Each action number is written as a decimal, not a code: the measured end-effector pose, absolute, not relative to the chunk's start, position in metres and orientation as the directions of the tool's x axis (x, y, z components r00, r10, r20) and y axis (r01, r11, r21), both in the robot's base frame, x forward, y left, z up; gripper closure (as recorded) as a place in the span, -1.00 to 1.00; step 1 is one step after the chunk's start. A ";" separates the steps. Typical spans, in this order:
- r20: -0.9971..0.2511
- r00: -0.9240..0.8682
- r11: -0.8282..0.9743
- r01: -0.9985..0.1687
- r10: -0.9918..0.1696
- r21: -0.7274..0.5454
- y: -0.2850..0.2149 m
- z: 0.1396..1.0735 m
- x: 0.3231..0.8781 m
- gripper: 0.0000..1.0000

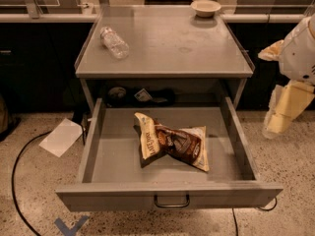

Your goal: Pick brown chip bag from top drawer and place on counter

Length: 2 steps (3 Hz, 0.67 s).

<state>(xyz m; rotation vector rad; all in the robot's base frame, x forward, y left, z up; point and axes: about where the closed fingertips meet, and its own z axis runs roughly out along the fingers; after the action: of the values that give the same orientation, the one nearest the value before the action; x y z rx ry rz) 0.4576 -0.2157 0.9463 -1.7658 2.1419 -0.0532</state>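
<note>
The brown chip bag (pixel 172 143) lies crumpled in the middle of the open top drawer (pixel 167 193), its cream end toward the back left. The drawer is pulled fully out, with its dark loop handle (pixel 172 201) on the front panel. The grey counter (pixel 167 53) is above it. My gripper (pixel 284 109) hangs at the right edge of the view, outside the drawer's right wall, roughly level with the drawer and apart from the bag. It holds nothing that I can see.
A clear plastic bottle (pixel 114 42) lies on the counter's left side. A cream bowl (pixel 205 7) stands at its back right. Dark items (pixel 140 96) sit on the shelf behind the drawer. A white sheet (pixel 61 136) and a black cable (pixel 19 181) lie on the floor at left.
</note>
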 end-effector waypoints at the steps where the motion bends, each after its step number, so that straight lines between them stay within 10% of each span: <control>1: -0.252 -0.152 0.217 -0.942 -0.956 -0.256 -0.216 0.946 0.458 -1.00; 2: -0.279 -0.145 0.218 -0.943 -0.949 -0.253 -0.210 0.931 0.457 -1.00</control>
<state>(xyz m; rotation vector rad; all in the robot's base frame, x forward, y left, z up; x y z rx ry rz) 0.4573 -0.2097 0.9311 -1.7559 2.1241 -0.0248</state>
